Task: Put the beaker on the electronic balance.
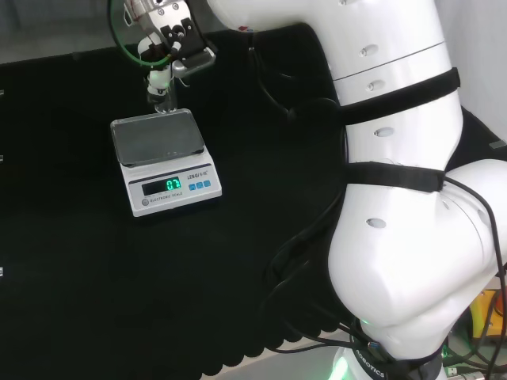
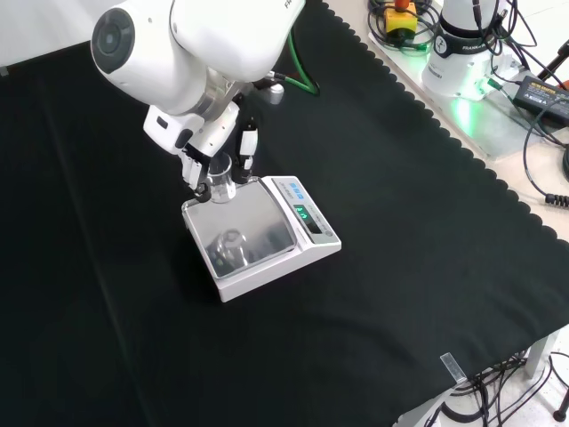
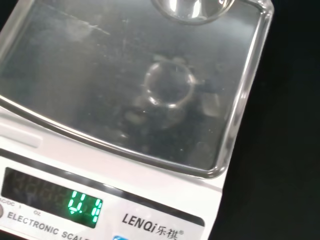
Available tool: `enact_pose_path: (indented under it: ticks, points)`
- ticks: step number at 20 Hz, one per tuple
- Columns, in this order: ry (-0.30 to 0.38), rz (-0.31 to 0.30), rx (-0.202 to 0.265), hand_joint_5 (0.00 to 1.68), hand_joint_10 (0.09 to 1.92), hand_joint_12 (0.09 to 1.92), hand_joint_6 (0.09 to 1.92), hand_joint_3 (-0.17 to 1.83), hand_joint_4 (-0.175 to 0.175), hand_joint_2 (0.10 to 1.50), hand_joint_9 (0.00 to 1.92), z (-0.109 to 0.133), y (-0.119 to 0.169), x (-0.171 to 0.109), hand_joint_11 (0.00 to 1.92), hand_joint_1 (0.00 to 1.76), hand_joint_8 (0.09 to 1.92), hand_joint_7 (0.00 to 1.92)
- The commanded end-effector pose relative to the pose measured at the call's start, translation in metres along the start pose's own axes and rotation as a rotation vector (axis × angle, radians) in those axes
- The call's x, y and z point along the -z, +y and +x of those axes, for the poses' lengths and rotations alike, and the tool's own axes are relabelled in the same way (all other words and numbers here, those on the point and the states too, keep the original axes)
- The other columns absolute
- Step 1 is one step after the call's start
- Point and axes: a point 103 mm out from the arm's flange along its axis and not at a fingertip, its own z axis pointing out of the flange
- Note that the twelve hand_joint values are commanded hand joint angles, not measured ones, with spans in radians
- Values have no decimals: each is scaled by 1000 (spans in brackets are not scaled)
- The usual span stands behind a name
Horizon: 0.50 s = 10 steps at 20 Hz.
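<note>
A white electronic balance (image 1: 168, 184) with a shiny steel pan (image 1: 154, 136) stands on the black cloth, its green display lit. The hand (image 1: 173, 38) hangs over the pan's far edge in the head view, its fingers curled round a small clear beaker (image 1: 162, 96). From the front, the hand (image 2: 206, 147) holds the beaker (image 2: 220, 180) upright at the far corner of the pan (image 2: 253, 218). Whether the beaker's base touches the pan I cannot tell. The wrist view looks down on the pan (image 3: 75, 75), with the beaker's base (image 3: 192, 9) close above it and its reflection in the steel.
The arm's white links (image 1: 396, 158) stand at the right of the head view. A green cable (image 2: 298, 82) trails behind the hand. The cloth's scalloped edge (image 2: 462, 133) runs along the right of the front view, with the arm's base (image 2: 462, 53) and cables beyond it.
</note>
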Motion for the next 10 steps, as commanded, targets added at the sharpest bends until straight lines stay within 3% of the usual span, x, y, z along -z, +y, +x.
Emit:
enact_pose_path:
  ticks: [1,10]
  points:
    - [22,21,30,567,363,941,713,-175,-175,1218,1022,18,6,-14,1032,1022,604,807]
    - [27,57,66,558,362,948,704,-175,-175,1219,1017,36,12,-35,1022,1015,608,798]
